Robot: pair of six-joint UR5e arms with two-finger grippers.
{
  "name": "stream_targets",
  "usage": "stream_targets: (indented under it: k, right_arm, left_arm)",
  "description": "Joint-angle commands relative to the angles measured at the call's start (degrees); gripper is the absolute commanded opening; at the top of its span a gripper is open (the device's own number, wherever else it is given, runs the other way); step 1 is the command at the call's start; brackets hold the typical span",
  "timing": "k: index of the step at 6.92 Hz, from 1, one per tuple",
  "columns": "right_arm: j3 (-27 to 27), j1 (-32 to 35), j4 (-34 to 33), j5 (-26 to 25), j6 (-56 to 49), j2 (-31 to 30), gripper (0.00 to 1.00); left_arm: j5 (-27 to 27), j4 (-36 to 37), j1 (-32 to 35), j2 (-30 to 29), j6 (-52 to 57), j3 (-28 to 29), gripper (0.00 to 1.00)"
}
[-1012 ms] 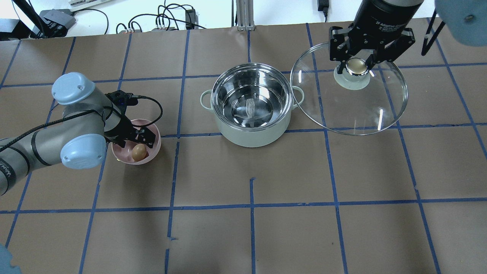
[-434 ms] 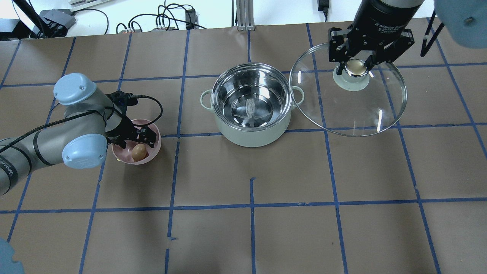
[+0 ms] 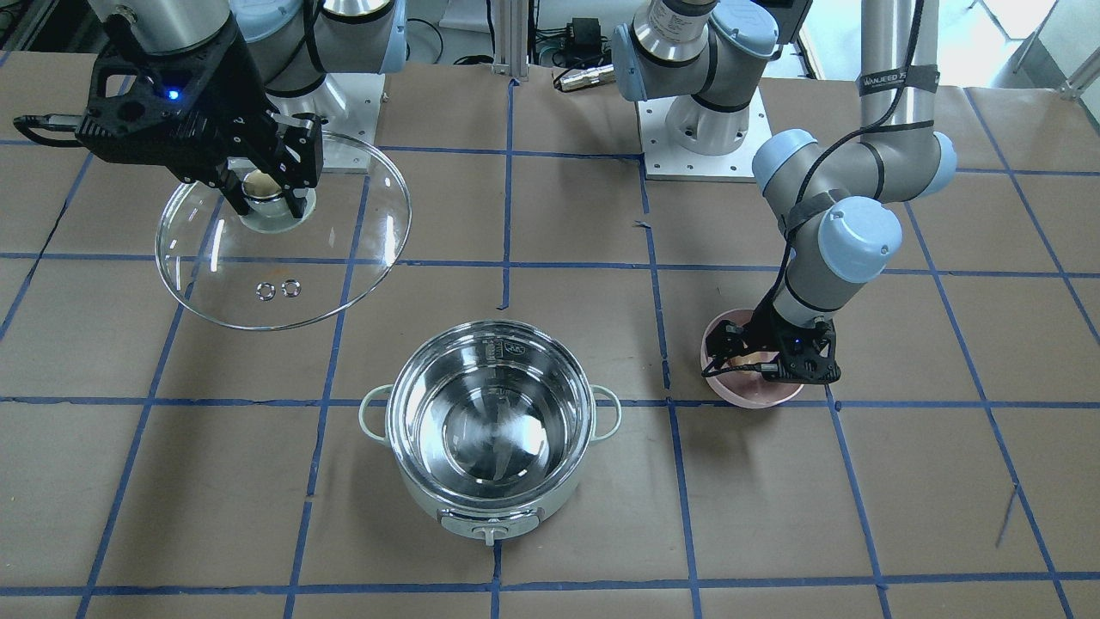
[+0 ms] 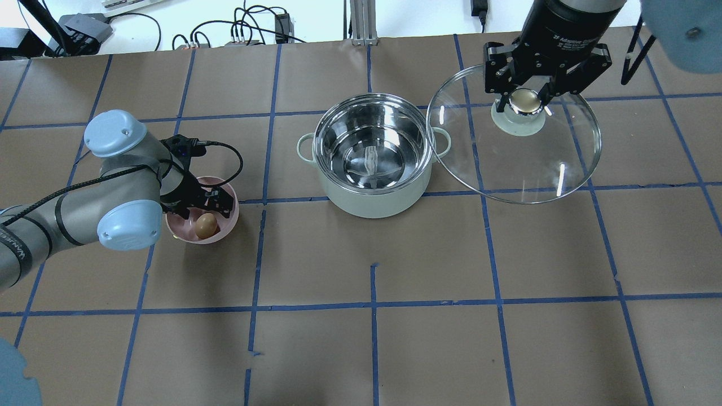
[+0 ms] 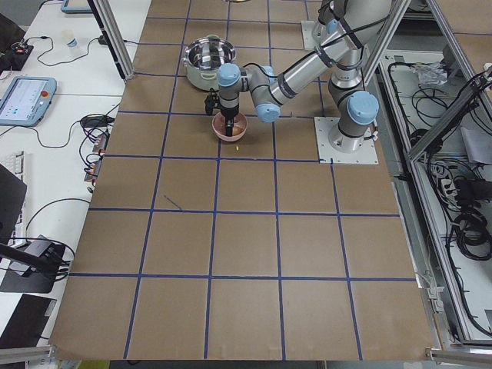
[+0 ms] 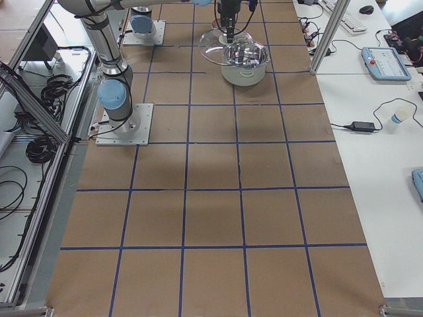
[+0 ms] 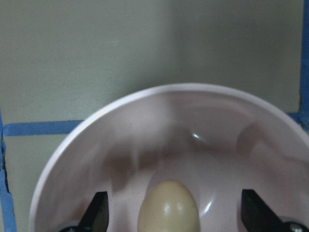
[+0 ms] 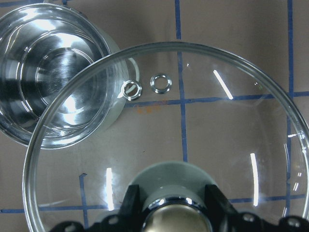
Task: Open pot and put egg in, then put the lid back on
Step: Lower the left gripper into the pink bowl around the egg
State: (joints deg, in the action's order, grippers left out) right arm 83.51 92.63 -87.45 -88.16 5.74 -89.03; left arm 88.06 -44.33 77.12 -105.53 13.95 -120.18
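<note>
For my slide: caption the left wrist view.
Open jaws flank the egg lying in the pink bowl, neither touching it.

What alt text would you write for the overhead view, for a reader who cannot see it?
The open, empty pot sits mid-table, and the right gripper holds the glass lid just right of it. At left, the left gripper straddles the egg in a pink bowl, jaws open.

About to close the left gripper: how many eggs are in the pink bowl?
1. The egg lies in the bowl, between the open fingers of the left gripper. The arm covers part of the bowl from overhead, but the wrist view shows no second egg.
</note>
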Motion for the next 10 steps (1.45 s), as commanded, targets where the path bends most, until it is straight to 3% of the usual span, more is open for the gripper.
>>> stream_targets:
  k: [1, 10]
  right_arm:
    - [-0.02, -0.17, 0.09, 0.00, -0.02, 0.00, 0.03]
    - [0.07, -0.08, -0.09, 0.00, -0.11, 0.08, 0.03]
  left_arm:
    - [0.27, 0.12, 1.02, 0.06, -3.47, -1.02, 0.96]
    - [0.18, -0.05, 0.84, -0.03, -6.12, -1.11, 0.96]
